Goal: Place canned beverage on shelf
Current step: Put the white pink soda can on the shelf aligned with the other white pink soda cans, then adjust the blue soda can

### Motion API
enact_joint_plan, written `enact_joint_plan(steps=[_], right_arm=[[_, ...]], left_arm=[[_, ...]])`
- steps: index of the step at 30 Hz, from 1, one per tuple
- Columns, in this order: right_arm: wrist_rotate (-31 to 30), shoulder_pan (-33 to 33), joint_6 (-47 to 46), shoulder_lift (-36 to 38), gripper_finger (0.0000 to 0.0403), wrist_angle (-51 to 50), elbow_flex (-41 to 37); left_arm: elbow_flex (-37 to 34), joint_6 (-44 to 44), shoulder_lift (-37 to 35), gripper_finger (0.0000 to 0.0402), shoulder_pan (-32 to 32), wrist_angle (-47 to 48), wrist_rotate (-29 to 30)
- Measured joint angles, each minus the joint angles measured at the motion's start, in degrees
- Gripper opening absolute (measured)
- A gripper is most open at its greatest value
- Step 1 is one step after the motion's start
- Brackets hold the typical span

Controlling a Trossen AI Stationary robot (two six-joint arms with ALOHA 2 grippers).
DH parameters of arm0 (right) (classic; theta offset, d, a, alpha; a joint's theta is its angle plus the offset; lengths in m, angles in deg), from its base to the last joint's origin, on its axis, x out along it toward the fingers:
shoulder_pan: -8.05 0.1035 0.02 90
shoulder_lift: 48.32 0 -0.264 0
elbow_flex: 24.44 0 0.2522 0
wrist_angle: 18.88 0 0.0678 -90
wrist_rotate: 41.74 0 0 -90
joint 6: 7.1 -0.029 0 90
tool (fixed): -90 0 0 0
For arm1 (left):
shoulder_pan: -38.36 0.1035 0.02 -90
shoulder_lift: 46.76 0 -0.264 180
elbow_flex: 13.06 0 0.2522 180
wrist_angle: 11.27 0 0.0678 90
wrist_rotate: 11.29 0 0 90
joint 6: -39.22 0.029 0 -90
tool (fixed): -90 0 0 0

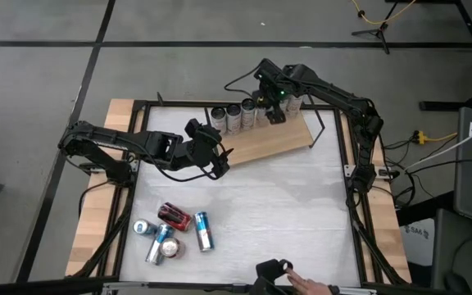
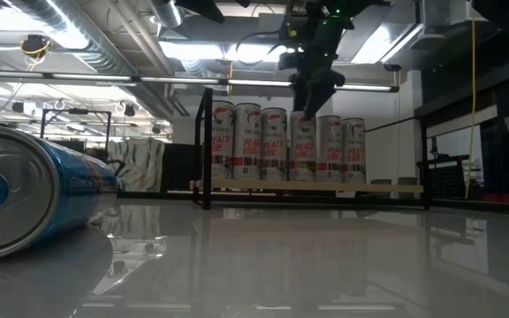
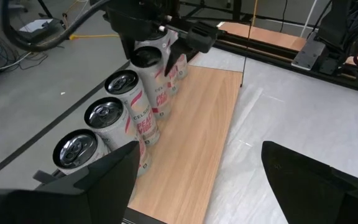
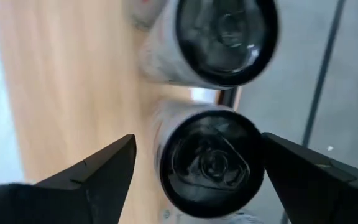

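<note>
While the right pincer hangs over the far row of cans, its fingers sit spread on either side of one white can, a clear gap on one side, so it's not pinching it. That can stands upright on the shelf with the others, along the far edge. The left pincer hovers at the shelf's left end, spread wide, holding nothing. Loose cans lie on the near-left tabletop.
</note>
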Motion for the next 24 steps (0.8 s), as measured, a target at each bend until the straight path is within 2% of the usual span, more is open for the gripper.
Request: enact_joint_plan(steps=[8, 20, 24], right_arm=[[-3.6, 0.0, 0.1, 0.0, 0.0331, 2.5, 0.0], [-3.8, 0.4, 0.0, 1.0, 0.0331, 1.4, 0.1], [-6.7, 1.5, -0.1, 2.8, 0.0331, 1.3, 0.2]], left_arm=[[0.0, 0.0, 0.0, 0.0329, 0.0, 0.0, 0.0], [0.0, 0.8, 0.0, 0.0329, 0.0, 0.0, 0.0], [0.0, 2.1, -0.7, 0.0329, -0.1, 0.0, -0.5]])
